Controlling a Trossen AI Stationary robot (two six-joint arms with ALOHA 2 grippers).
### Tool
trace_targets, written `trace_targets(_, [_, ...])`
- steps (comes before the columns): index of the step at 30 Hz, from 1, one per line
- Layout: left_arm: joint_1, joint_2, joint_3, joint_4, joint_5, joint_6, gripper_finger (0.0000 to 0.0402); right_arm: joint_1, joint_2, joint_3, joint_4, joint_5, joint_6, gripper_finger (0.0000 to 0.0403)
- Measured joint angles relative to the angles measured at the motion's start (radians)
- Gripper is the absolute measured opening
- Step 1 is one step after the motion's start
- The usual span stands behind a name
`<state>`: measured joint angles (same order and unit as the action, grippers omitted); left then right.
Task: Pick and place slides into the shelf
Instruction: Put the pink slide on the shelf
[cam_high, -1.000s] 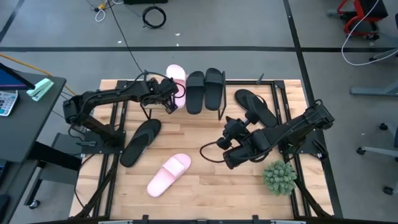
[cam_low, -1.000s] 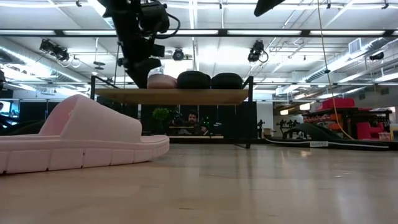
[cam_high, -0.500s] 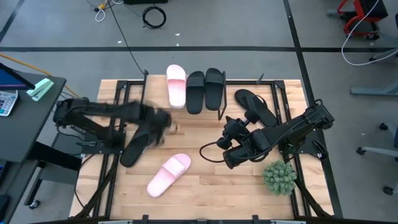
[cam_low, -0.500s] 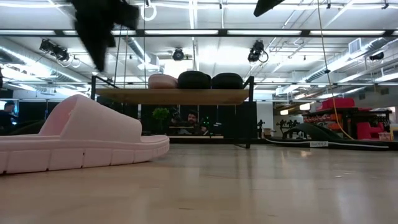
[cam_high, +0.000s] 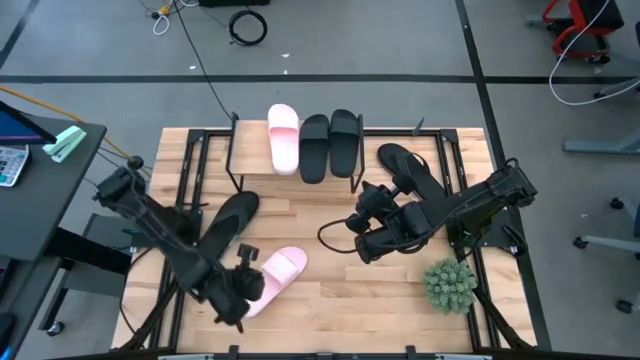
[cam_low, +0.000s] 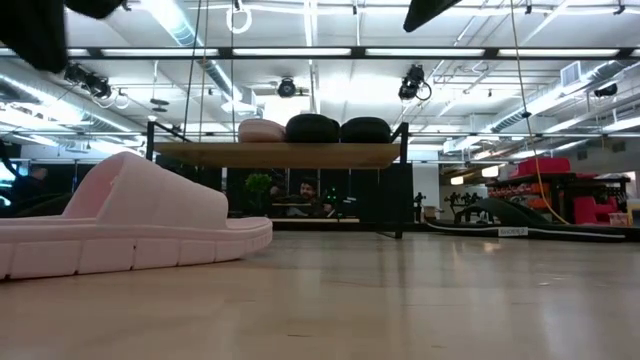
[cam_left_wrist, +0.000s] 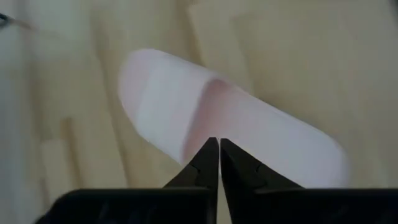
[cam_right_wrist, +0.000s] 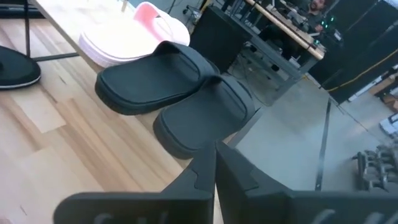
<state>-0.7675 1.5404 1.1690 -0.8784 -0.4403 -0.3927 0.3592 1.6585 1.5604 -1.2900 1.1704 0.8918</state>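
From above we see the left gripper (cam_high: 237, 291) low over the loose pink slide (cam_high: 272, 280), at its heel end, and the right gripper (cam_high: 362, 222) just short of the shelf (cam_high: 236, 152), which carries one pink and two black slides (cam_high: 328, 144). The low view shows the shelf's board (cam_low: 275, 154) raised on its frame. The left wrist view shows that arm's jaws pressed together above the slide; the right wrist view shows that arm's jaws also closed, empty, pointing at the black pair.

Overhead and table-level views share the shelf (cam_high: 296, 150); wrist cameras look close.
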Motion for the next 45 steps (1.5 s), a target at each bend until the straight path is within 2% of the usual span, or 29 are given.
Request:
trace_targets(7, [0.032,0.166,0.000,0.043,-0.161,0.120,0.0099,-0.006,0.000,0.000,0.039,-0.058,0.002,0.0012])
trace_targets(13, [0.088,0.248,0.001,0.071,-0.166,0.128,0.0163,-0.006,0.000,0.000,0.043,-0.065,-0.002,0.0012])
trace_targets(17, [0.091,0.258,0.002,0.071,-0.168,0.116,0.0185,-0.006,0.000,0.000,0.043,-0.065,-0.003,0.0012])
trace_targets(27, [0.062,0.252,0.117,0.007,-0.153,0.084,0.0176,-0.006,0.000,0.000,0.043,-0.064,-0.031,0.0012])
trace_targets(35, [0.062,0.257,0.132,0.001,-0.028,-0.048,0.0174,-0.006,0.000,0.000,0.043,-0.065,-0.031,0.0012])
trace_targets(45, [0.111,0.362,0.132,-0.013,-0.077,-0.025,0.0162,-0.006,0.000,0.000,0.042,-0.065,-0.032,0.0012])
